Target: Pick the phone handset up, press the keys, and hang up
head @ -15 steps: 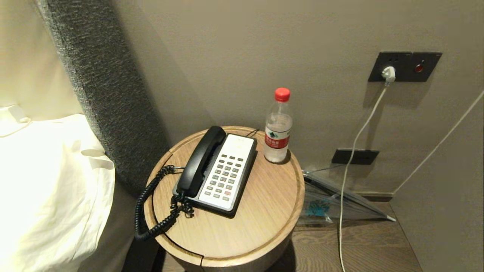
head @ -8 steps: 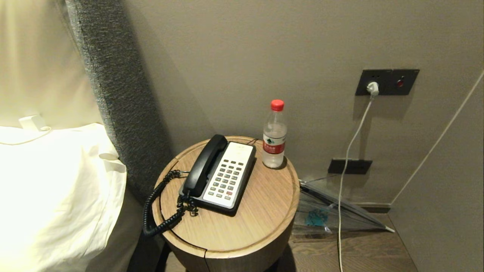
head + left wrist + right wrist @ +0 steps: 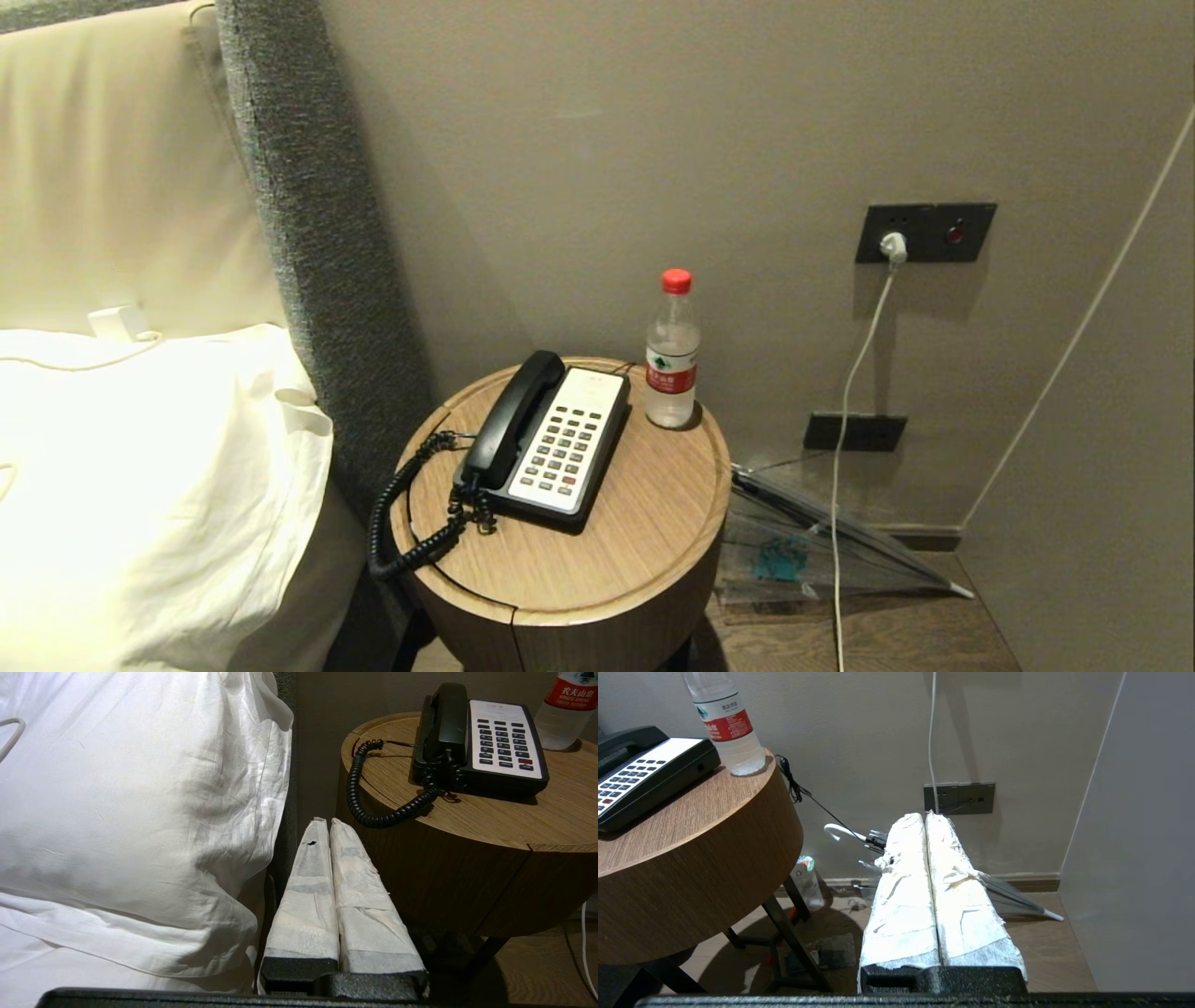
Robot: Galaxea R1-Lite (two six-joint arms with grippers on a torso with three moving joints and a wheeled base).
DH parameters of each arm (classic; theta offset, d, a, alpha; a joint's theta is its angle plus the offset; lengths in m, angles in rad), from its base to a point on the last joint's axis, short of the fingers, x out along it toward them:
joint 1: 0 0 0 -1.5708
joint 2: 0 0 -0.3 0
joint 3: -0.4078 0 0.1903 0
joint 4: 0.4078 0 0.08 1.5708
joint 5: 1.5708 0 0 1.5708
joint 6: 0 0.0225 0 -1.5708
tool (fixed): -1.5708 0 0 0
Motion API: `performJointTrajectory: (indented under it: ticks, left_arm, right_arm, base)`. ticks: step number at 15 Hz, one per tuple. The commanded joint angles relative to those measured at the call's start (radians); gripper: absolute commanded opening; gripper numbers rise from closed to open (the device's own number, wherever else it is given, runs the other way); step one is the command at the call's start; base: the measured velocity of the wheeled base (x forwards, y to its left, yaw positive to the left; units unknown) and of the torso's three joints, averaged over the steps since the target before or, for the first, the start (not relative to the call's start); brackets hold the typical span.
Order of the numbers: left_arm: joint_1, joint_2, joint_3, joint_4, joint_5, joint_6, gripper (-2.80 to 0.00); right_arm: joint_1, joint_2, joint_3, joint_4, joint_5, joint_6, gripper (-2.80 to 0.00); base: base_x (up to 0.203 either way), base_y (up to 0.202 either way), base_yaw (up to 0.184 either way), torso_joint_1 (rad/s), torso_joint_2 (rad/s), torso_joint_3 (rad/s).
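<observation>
The glossy black phone handset [image 3: 513, 416] [image 3: 444, 716] rests in its cradle on the left side of the phone base [image 3: 569, 446], whose white face carries grey keys [image 3: 563, 451] [image 3: 504, 745]. A black coiled cord [image 3: 403, 516] [image 3: 371, 793] loops off the table's left edge. In the left wrist view my left gripper [image 3: 328, 821] is shut and empty, low between the bed and the table, well short of the phone. In the right wrist view my right gripper [image 3: 925, 815] is shut and empty, to the right of the table at its side. Neither arm shows in the head view.
The phone stands on a round wooden bedside table [image 3: 625, 560]. A red-capped water bottle [image 3: 671, 350] stands behind the phone's right corner. A white pillow [image 3: 140, 485] and padded headboard [image 3: 317, 233] lie left. A folded umbrella [image 3: 822, 546] and a white cable [image 3: 845, 411] lie right.
The whole head view has shifted: the table, phone and bottle look smaller and sit lower, and more wall and headboard show. The camera moved; nothing on the table has shifted.
</observation>
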Motion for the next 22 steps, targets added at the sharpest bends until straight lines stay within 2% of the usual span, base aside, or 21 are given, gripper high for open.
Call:
performJointTrajectory:
  ticks: [1, 6, 8, 11, 22]
  left_arm:
    - [-0.001, 0.0, 0.0, 0.001, 0.0, 0.0, -2.8]
    - [-0.001, 0.0, 0.0, 0.001, 0.0, 0.0, -2.8]
    - [-0.001, 0.0, 0.0, 0.001, 0.0, 0.0, -2.8]
    - [-0.001, 0.0, 0.0, 0.001, 0.0, 0.001, -2.8]
    - [-0.001, 0.0, 0.0, 0.001, 0.0, 0.001, -2.8]
  right_arm:
    - [0.0, 0.002, 0.0, -0.001, 0.0, 0.0, -2.8]
    - [0.0, 0.002, 0.0, -0.001, 0.0, 0.0, -2.8]
    - [0.0, 0.001, 0.003, 0.018, 0.007, -0.063, -2.8]
    - [0.0, 0.0, 0.003, 0.039, 0.017, -0.116, -2.8]
    - [0.0, 0.0, 0.003, 0.037, 0.017, -0.118, -2.8]
  base:
    - [0.0, 0.0, 0.0, 0.002, 0.0, 0.027]
    - [0.0, 0.0, 0.0, 0.0, 0.0, 0.0]
    - [0.0, 0.0, 0.0, 0.0, 0.0, 0.0]
    - [0.0, 0.0, 0.0, 0.0, 0.0, 0.0]
    - [0.0, 0.0, 0.0, 0.0, 0.0, 0.0]
